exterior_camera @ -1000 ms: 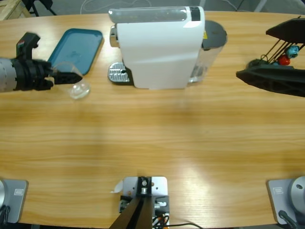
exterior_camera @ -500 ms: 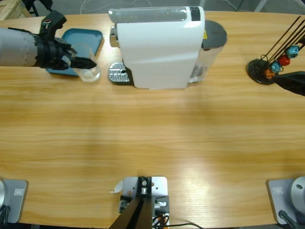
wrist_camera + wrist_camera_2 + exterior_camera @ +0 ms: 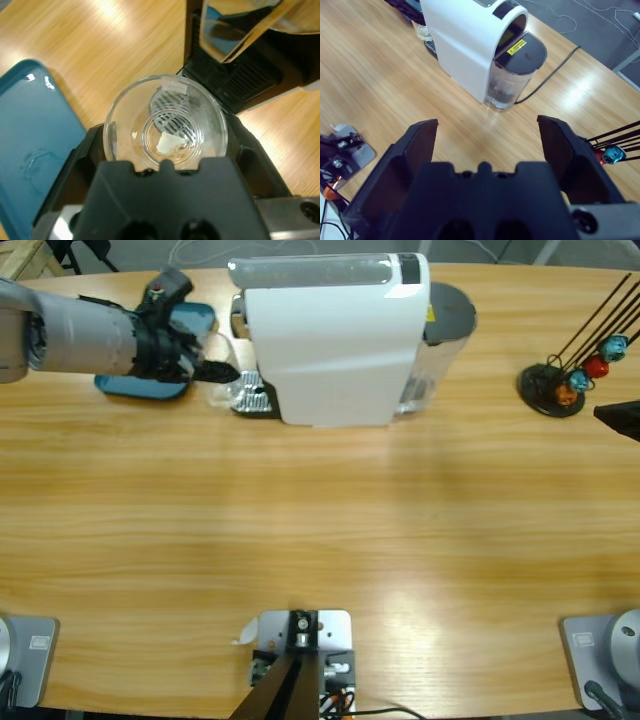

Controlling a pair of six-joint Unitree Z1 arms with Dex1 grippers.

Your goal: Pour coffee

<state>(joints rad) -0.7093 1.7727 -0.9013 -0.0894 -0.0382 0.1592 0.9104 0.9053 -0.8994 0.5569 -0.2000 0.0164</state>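
Left gripper: black two-jaw gripper (image 3: pixel 222 372) (image 3: pixel 165 150) on the silver-grey arm that comes in from the high view's left edge; jaws clamped on either side of a clear round glass cup (image 3: pixel 165 121) (image 3: pixel 228 380).
Cup position: held upright, just at the edge of the ribbed metal drip grate (image 3: pixel 250 395) (image 3: pixel 235 75) at the front of the machine; through the cup's base in the left wrist view the grate's slots show.
Cup contents: bottom looks clear, with a pale fleck seen through the glass; no dark liquid can be made out in it.
Coffee machine: white rounded plastic body (image 3: pixel 335 335) (image 3: pixel 465 42) with a black top panel, grey-lidded clear water tank (image 3: pixel 445 325) (image 3: pixel 512 72) at its far end, yellow label on the lid.
Tray: teal rounded-corner plastic tray (image 3: pixel 150 380) (image 3: pixel 35 145), lying flat on the table beside the machine, partly under the left arm in the high view.
Right gripper: black two-jaw gripper (image 3: pixel 487 145), jaws wide apart and holding nothing; only a black tip of it (image 3: pixel 620 418) shows at the high view's right edge, raised well away from the machine.
Capsule stand: black round base with thin black rods and coloured balls, red, blue and orange (image 3: pixel 570 375) (image 3: pixel 612 152), near the table's right end.
Table: long light wooden top (image 3: pixel 330 530).
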